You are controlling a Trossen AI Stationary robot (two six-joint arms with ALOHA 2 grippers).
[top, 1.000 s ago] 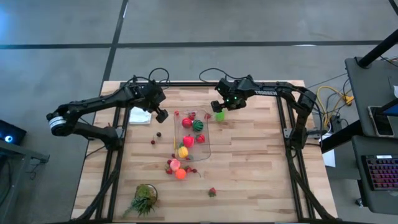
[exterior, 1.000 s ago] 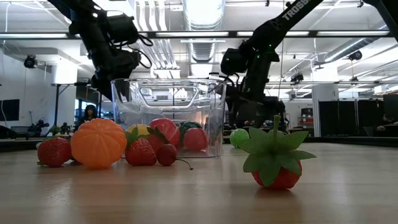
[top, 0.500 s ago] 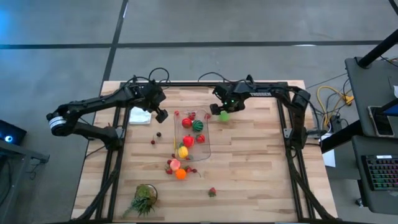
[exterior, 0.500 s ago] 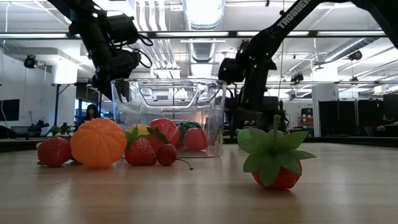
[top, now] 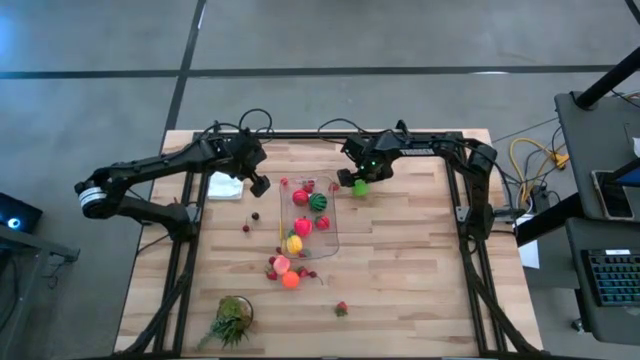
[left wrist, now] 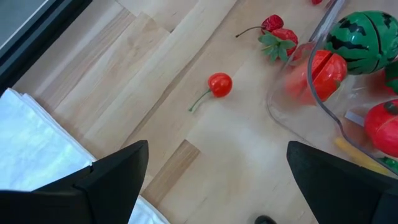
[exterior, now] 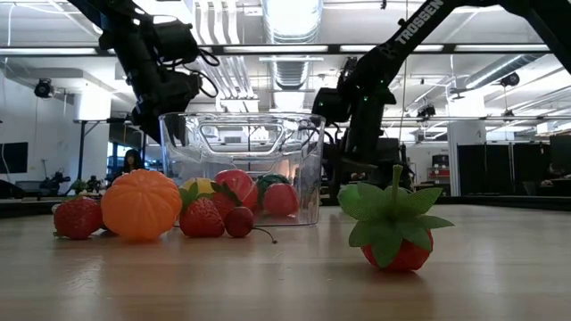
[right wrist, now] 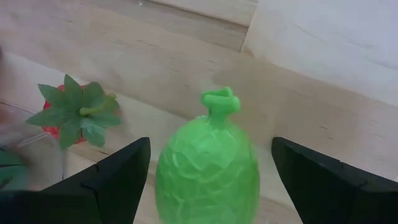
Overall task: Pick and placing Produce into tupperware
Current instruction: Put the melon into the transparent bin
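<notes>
Low view, nearest first: a red toy strawberry with a wide green leafy cap [exterior: 393,234] lies alone on the pale wooden surface [exterior: 285,285]. Farther back, a round orange toy fruit [exterior: 140,205] and small red strawberries [exterior: 78,218] sit just in front of the clear rectangular plastic container [exterior: 243,165], which holds red pieces, a yellow one [top: 294,243] and a striped green watermelon piece [left wrist: 364,41].

Beyond the container's far right corner, the right end effector [top: 352,181] is down by a bright green netted toy melon [right wrist: 208,170]; its dark fingers [right wrist: 326,180] are spread wide on either side of the melon, apart from it.

On the container's far left side, the left end effector [top: 261,187] hangs spread and holding nothing, above a loose red cherry with a stem [left wrist: 217,85] and beside a folded white cloth [top: 225,186].
</notes>
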